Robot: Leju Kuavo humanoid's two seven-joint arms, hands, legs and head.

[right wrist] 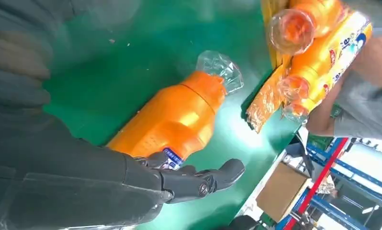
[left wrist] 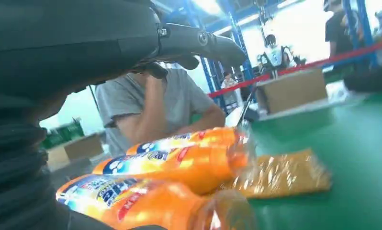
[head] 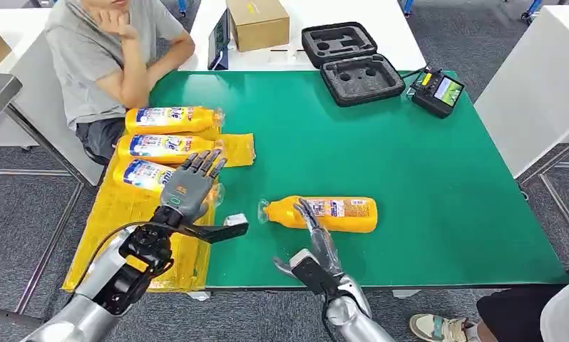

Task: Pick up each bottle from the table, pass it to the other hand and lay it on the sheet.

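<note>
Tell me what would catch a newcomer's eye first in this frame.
The bright orange bottles: three lie side by side on the yellow sheet at the table's left edge, and a fourth bottle lies alone on the green mat near the front. The right hand reaches over that lone bottle, fingers apart, while the left hand hovers open above the sheet. A person in grey sits at the far left corner.

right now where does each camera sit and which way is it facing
Head view: high on the robot, looking down at the green table; left hand and right hand show.
Left wrist view: behind the left hand, looking low across the bottles on the sheet toward a seated person.
Right wrist view: behind the right hand, facing the lone bottle.
All three share the sheet's bottles.
</note>
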